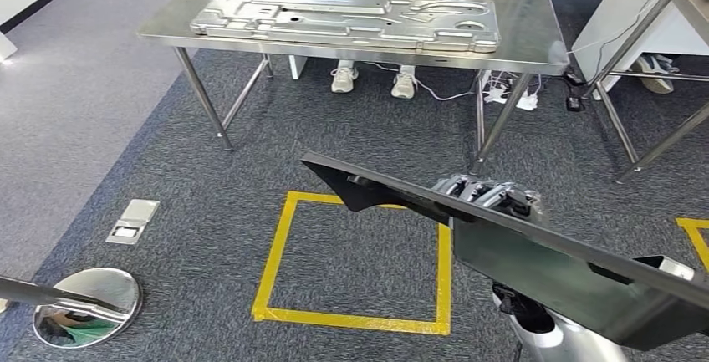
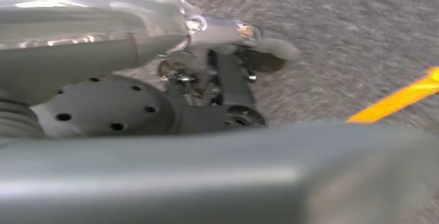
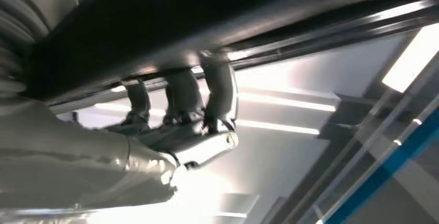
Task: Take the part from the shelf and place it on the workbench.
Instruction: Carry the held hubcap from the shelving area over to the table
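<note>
My right hand [image 1: 489, 195] is raised ahead of the body, fingers [image 3: 220, 97] curled over the edge of the dark part [image 1: 535, 249] and gripping it. My left hand [image 2: 217, 87] hangs low, fingers curled inward; I cannot confirm that it holds anything.

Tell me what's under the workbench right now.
Under the workbench stand a person's white shoes, with cables and a power strip on the carpet near the right legs. The tabletop covers the rest of the person.
</note>
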Available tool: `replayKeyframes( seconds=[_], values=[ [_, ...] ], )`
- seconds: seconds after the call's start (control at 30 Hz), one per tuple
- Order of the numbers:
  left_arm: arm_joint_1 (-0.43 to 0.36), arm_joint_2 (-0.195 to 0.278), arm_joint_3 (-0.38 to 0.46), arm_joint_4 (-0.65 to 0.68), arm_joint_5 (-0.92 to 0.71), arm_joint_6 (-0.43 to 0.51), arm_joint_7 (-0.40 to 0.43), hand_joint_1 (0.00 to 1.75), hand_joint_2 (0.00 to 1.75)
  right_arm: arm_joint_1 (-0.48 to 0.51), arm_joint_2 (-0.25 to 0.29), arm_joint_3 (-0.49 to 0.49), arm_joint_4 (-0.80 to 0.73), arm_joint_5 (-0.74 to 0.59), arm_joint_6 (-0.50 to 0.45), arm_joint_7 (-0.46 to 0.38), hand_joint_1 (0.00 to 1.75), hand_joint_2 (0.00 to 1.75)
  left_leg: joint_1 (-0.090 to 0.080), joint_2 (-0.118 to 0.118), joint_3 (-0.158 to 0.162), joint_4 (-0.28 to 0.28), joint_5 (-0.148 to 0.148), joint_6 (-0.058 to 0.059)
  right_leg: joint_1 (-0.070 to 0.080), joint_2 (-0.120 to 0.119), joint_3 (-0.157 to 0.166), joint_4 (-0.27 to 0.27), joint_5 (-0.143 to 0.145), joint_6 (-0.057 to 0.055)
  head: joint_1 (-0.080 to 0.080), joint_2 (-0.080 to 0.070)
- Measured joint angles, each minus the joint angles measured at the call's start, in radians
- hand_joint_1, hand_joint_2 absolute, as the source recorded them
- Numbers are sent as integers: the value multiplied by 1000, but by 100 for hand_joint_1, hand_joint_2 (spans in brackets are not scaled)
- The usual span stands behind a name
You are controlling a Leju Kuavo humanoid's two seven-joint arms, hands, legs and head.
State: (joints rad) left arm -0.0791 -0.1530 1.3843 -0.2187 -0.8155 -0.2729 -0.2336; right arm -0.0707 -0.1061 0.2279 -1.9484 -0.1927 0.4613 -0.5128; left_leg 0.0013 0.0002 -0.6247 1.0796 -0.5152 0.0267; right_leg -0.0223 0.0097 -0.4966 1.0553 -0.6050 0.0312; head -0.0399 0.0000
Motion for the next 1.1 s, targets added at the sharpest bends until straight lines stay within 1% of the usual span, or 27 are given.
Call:
replayKeyframes(
  seconds=[0.03,0.07,0.1,0.17,0.2,0.23,0.27,0.33,0.37,0.4,0.43,0.47,0.53,0.57,0.6,0.63,0.67,0.7,0.73,0.77,0.83,0.87,0.9,0.97,1.03,1.07,1.1],
  values=[
    [-1,0,0,0,0,0,-1,0,175,-1,0,0,-1,2,0,-2,175,175,2,0,10,-5,-4,6,0,-1,-1,15,-4,3,0,0],
    [-3,1,0,0,-2,0,-1,0,175,-2,0,0,-1,3,0,-4,175,175,4,-1,20,-10,-6,11,1,-1,-13,44,-15,6,1,0],
    [-5,1,0,0,-3,0,-2,0,175,-3,0,-1,-2,4,0,-6,175,175,5,-1,28,-13,-9,16,1,-2,-38,90,-34,8,2,0],
    [-7,2,0,0,-7,0,-2,0,175,-2,0,-1,-3,6,0,-10,175,175,5,-1,36,-14,-18,23,2,-2,-113,205,-81,10,2,0],
    [-7,2,0,0,-8,0,-2,0,175,0,0,-1,-2,5,0,-11,175,175,4,-1,40,-14,-23,25,2,-2,-146,244,-90,10,2,0],
    [-6,2,0,0,-9,0,-1,0,175,1,1,-1,-2,2,0,-11,175,175,4,-1,46,-14,-29,25,2,-3,-166,254,-80,10,2,0],
    [-5,2,0,0,-8,0,-2,0,175,1,1,-1,-2,-1,0,-11,175,175,3,0,54,-14,-35,24,3,-4,-169,229,-48,8,2,0],
    [-5,2,0,0,-7,0,-2,0,175,1,1,-1,-2,-8,1,-10,175,175,3,3,75,-15,-50,20,8,-18,-139,117,42,-2,2,0],
    [-5,1,0,0,-7,0,-2,0,175,0,2,-1,-1,-10,2,-9,175,175,2,5,83,-16,-56,16,13,-32,-128,68,55,-8,1,0],
    [-5,1,0,0,-7,0,-2,0,175,0,3,-1,0,-13,3,-8,175,175,2,10,88,-17,-62,10,19,-43,-121,37,58,-15,2,0],
    [-4,0,0,0,-7,0,-1,0,175,1,4,-1,0,-16,4,-7,175,175,2,15,94,-15,-65,3,23,-50,-120,24,52,-21,2,0],
    [-3,-1,0,0,-7,0,-1,0,175,1,5,-1,0,-19,5,-6,175,175,1,20,99,-12,-65,-4,24,-48,-118,15,48,-27,3,0],
    [-3,-1,0,0,-7,0,-1,0,175,1,8,-2,-1,-23,6,-4,175,175,0,24,110,2,-68,-16,16,-36,-100,3,67,-37,3,0],
    [-5,-1,0,0,-7,0,-2,0,175,0,10,-2,-1,-24,8,-3,175,175,0,21,106,20,-79,-21,12,-32,-91,0,67,-40,3,0],
    [-7,-1,0,0,-7,0,-2,0,175,0,12,-2,-1,-24,9,-3,175,175,2,17,90,52,-101,-27,7,-27,-83,-2,66,-43,2,0],
    [-9,-1,0,0,-7,0,-2,0,175,0,14,-2,-1,-25,10,-3,175,175,5,14,64,100,-128,-32,5,-21,-79,-3,64,-44,1,0],
    [-9,-1,0,0,-7,0,-2,0,175,0,16,-2,-1,-25,11,-3,175,175,8,12,28,154,-155,-37,4,-14,-77,-3,60,-45,0,0],
    [-8,-1,0,0,-7,0,-2,0,175,1,17,-2,0,-25,12,-2,175,175,10,11,-5,198,-171,-41,3,-6,-75,-3,56,-45,0,0],
    [-6,-1,0,0,-7,0,-2,0,175,3,17,-2,0,-26,12,-2,175,175,12,11,-27,218,-168,-44,2,2,-71,-3,51,-43,0,0],
    [-5,-1,0,0,-7,0,-3,0,175,3,17,-2,0,-26,12,-2,175,175,14,11,-34,205,-144,-45,0,9,-64,-3,46,-40,0,0],
    [-4,0,0,0,-7,0,-3,0,175,4,18,-2,0,-21,11,-2,175,175,15,9,-7,103,-56,-46,-4,18,-44,-4,32,-33,0,0],
    [-5,0,0,0,-7,0,-3,0,175,3,18,-3,1,-17,11,-2,175,175,13,7,6,53,-30,-44,-5,19,-35,-4,26,-29,0,0],
    [-7,0,0,0,-7,0,-3,0,175,3,18,-4,1,-13,10,-2,175,175,11,6,15,18,-16,-39,-5,21,-30,-5,20,-23,0,0],
    [-6,0,0,0,-8,0,-3,0,175,3,18,-5,2,-7,10,-1,175,175,5,4,16,-2,-24,-24,-4,23,-25,-4,17,-8,0,0],
    [-4,0,0,0,-8,0,-3,0,175,4,18,-8,1,-5,11,-1,175,175,7,3,28,-10,-21,-8,-3,21,-20,7,14,4,1,0],
    [-4,1,0,0,-8,-1,-4,0,175,3,18,-9,0,-5,11,-1,175,175,9,3,37,-13,-23,-2,-3,16,-25,25,6,7,2,0],
    [-6,1,0,0,-9,-1,-5,0,175,1,17,-10,-1,-5,11,-1,175,175,10,3,46,-17,-26,4,-3,11,-40,59,-11,9,3,0]
  ],
)
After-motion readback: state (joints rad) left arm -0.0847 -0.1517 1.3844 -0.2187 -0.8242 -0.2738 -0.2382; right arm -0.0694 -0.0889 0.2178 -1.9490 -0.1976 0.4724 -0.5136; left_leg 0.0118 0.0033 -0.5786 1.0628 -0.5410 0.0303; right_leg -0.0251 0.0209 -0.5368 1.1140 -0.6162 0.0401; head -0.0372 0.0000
